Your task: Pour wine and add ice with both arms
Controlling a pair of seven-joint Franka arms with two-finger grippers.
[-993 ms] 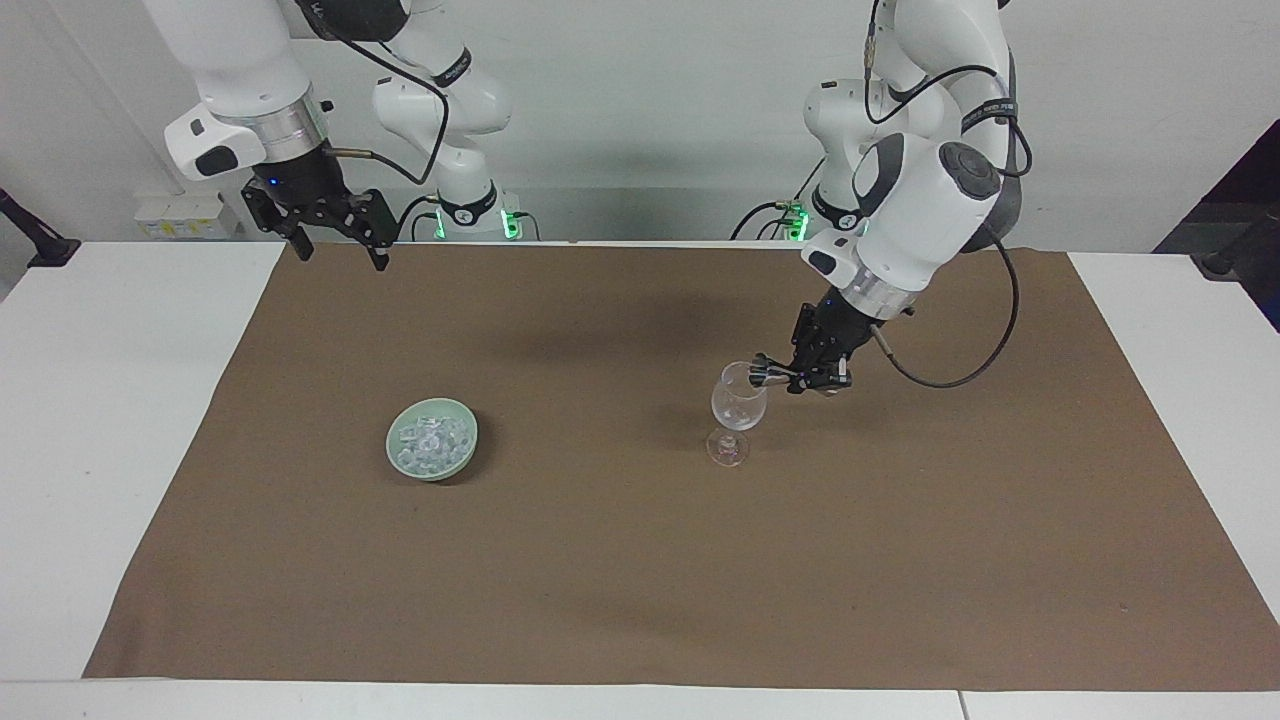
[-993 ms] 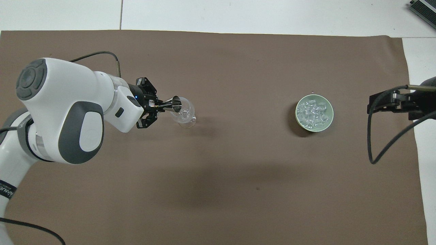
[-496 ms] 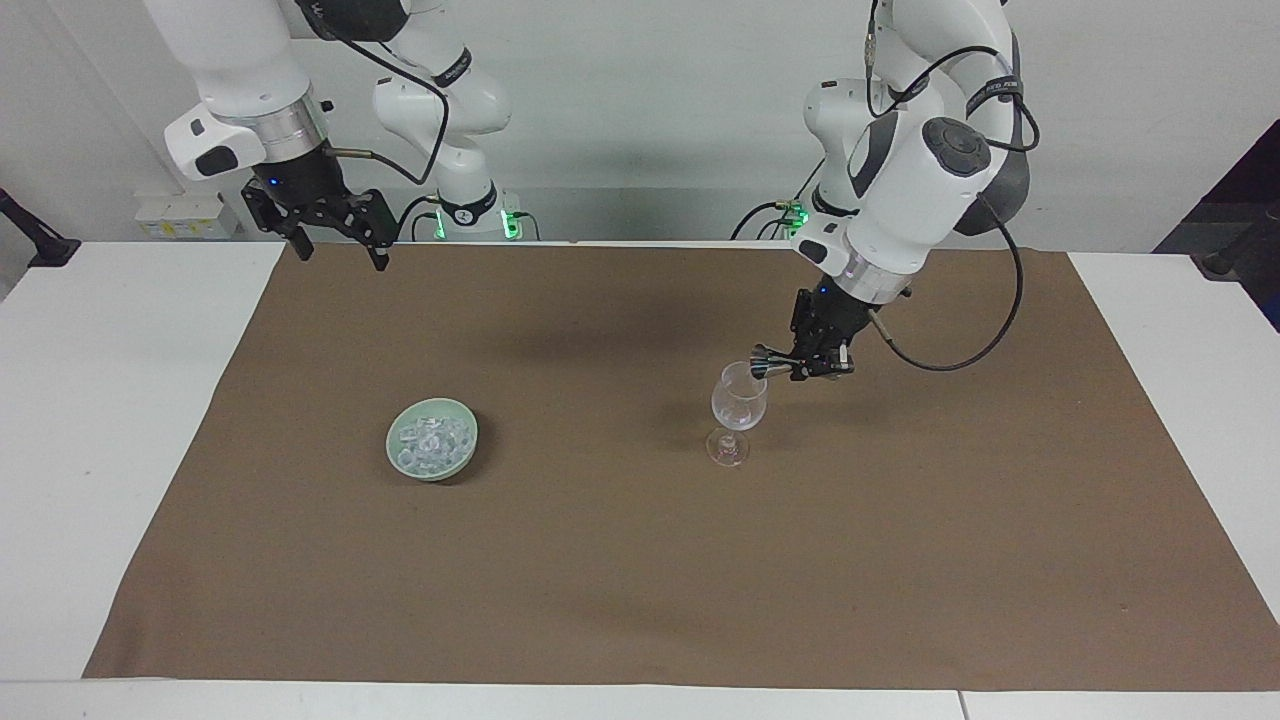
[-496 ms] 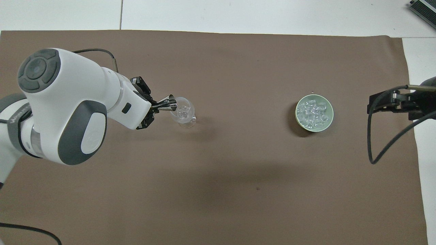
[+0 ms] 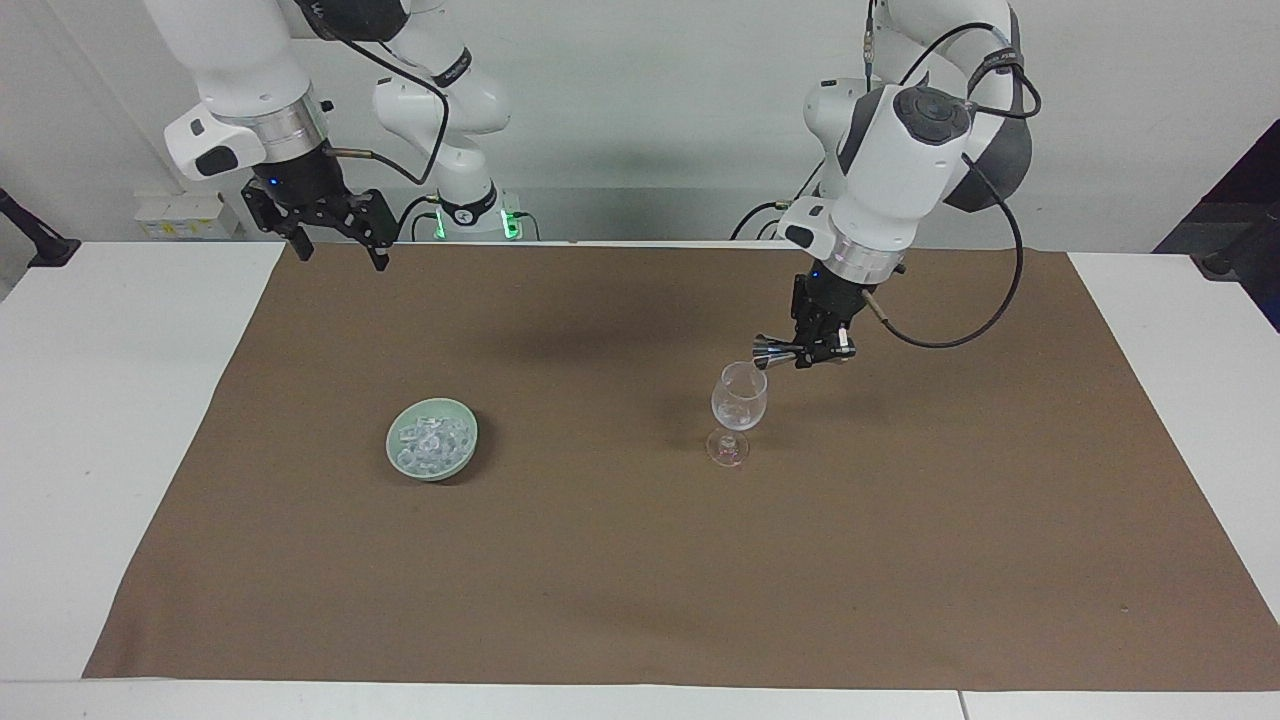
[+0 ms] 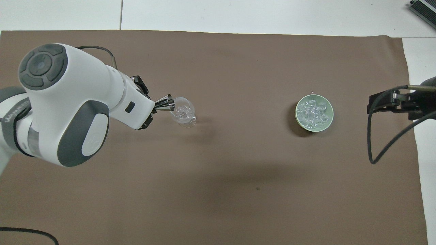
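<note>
Your left gripper [image 5: 812, 352] tips a small metal jigger [image 5: 769, 348] over a wine glass [image 5: 738, 397].

The left gripper's jaws are clamped on the jigger, which lies on its side, its mouth just above the glass's rim; the clear stemmed glass stands upright on the brown mat [image 5: 620, 560], toward the left arm's end of the table. The ice [image 5: 432, 443] sits heaped in a pale green bowl [image 5: 397, 455] toward the right arm's end, well apart from the glass. Your right gripper [image 5: 335, 240] waits over the mat's edge by its base, jaws apart and holding nothing.
</note>
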